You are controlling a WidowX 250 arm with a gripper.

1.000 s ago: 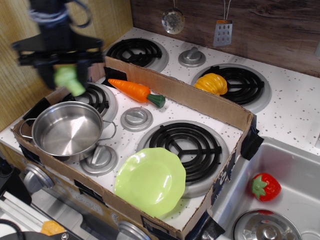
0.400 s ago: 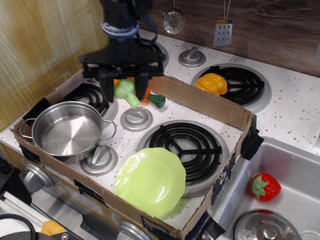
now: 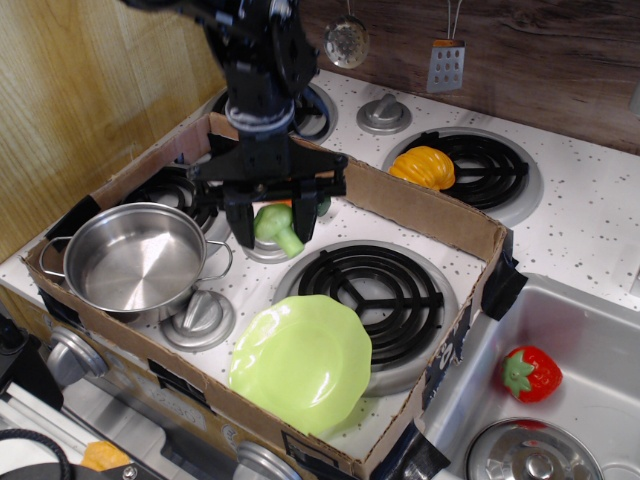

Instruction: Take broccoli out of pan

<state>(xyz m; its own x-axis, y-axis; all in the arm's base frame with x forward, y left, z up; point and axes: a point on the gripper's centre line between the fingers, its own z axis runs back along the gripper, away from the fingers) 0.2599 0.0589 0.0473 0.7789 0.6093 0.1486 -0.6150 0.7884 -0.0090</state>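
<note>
Gripper (image 3: 272, 226) holds broccoli (image 3: 278, 227) beside pan (image 3: 135, 258).

Light-green broccoli (image 3: 277, 226) hangs tilted, right of the empty, upright steel pan (image 3: 135, 258).

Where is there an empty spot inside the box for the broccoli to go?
The gripper holds the broccoli. Free: the black burner between plate and cardboard wall. Crowded: the left side, with the pan and knobs.
</note>
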